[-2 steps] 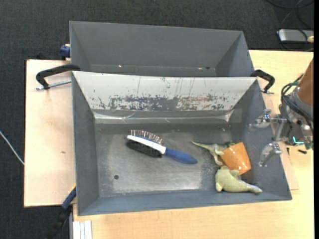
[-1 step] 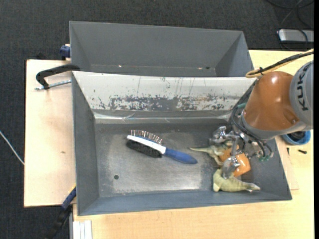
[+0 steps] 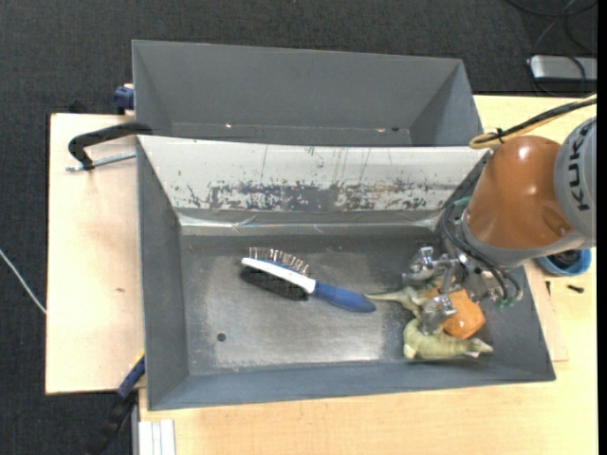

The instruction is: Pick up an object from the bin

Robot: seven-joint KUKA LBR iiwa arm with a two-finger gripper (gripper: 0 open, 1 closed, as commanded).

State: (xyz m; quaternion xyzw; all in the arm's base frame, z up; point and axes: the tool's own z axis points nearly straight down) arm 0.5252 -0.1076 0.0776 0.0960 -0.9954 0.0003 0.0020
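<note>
On the left we see the light wooden desk [image 3: 95,254], and the grey bin [image 3: 218,316] sits on it. The left part of the bin floor is bare.

Near the middle lies a brush [image 3: 285,280] with white and black bristles. It lies flat, and its blue handle [image 3: 338,298] points to the right. It has room on all sides but the right, so we think it would be easy to reach.

Further right, two small things are crowded into the near right corner. One is a pale green toy dinosaur [image 3: 444,347], lying close to the front wall. The other is a small orange thing [image 3: 463,322], touching the dinosaur just behind it.

The pincer [image 3: 432,287] hangs low, right over these two. We think it is down here because this corner holds what it wants to pick. We cannot tell if it is released or clenched, or if it grips anything.

The arm [image 3: 517,202], with its round orange cover, leans in from the right.
</note>
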